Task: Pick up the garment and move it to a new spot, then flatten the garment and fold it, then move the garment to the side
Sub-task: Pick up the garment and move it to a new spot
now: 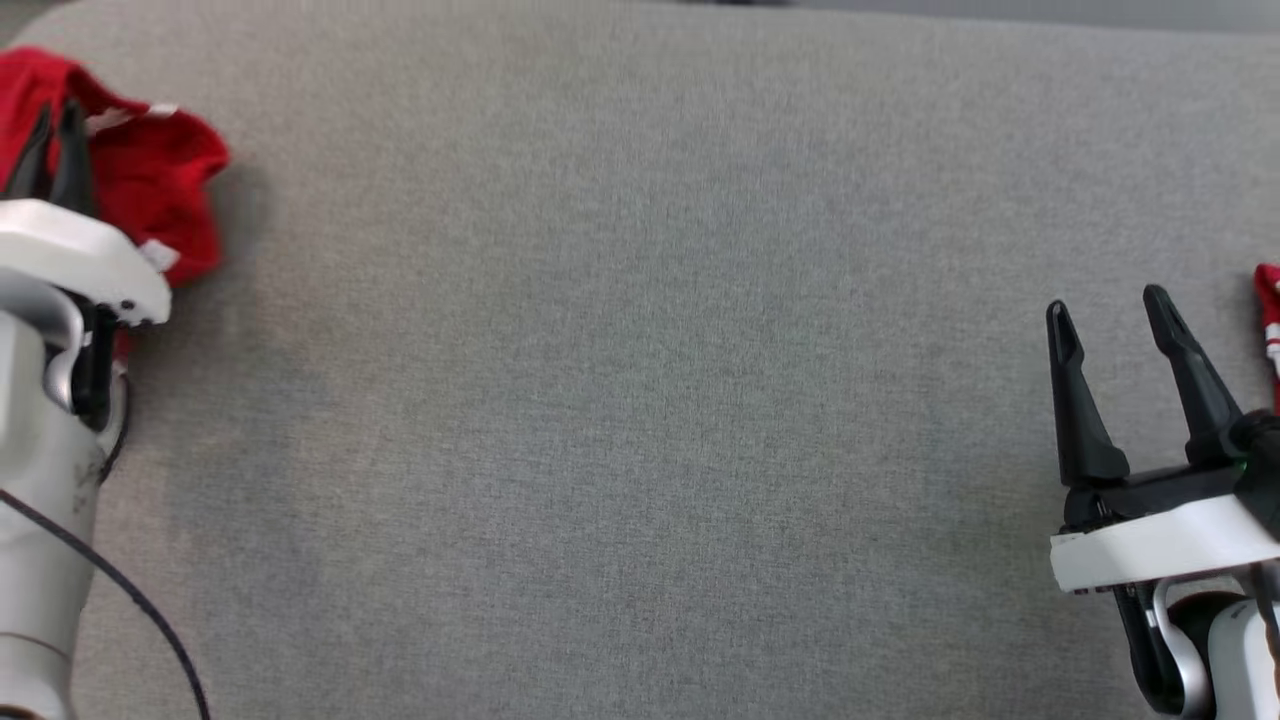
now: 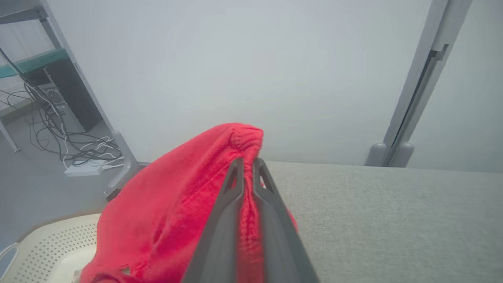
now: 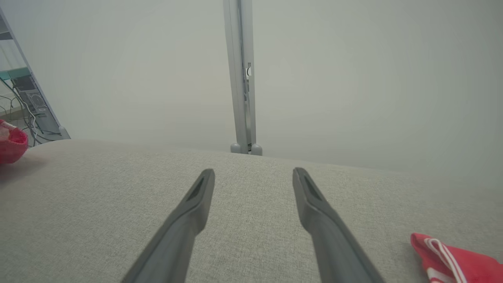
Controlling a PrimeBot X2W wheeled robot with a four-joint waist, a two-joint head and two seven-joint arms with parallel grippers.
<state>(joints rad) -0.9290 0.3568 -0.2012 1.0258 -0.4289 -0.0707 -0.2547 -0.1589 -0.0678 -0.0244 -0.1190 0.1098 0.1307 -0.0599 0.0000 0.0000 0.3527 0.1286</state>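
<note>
I see the left gripper point(image 2: 247, 162) fingers clamped together on the crumpled red fabric garment point(image 2: 177, 196), far left on the grey cloth-covered table point(image 1: 640, 400). Right gripper point(image 1: 1108, 308), near right: fingers spread wide, empty.

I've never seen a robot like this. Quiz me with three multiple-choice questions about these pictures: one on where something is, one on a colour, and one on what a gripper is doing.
1. Where is the red garment in the head view?
A) upper left
B) dead centre
C) lower middle

2. What colour is the fabric surface?
A) green
B) grey
C) brown

3. What is the left gripper doing?
A) standing wide open
B) shut on nothing
C) shut on the garment

Answers:
1 A: it is bunched at the surface's far left edge.
2 B: the weave is plain grey all over.
3 C: its two fingers pinch red cloth between them.
</note>
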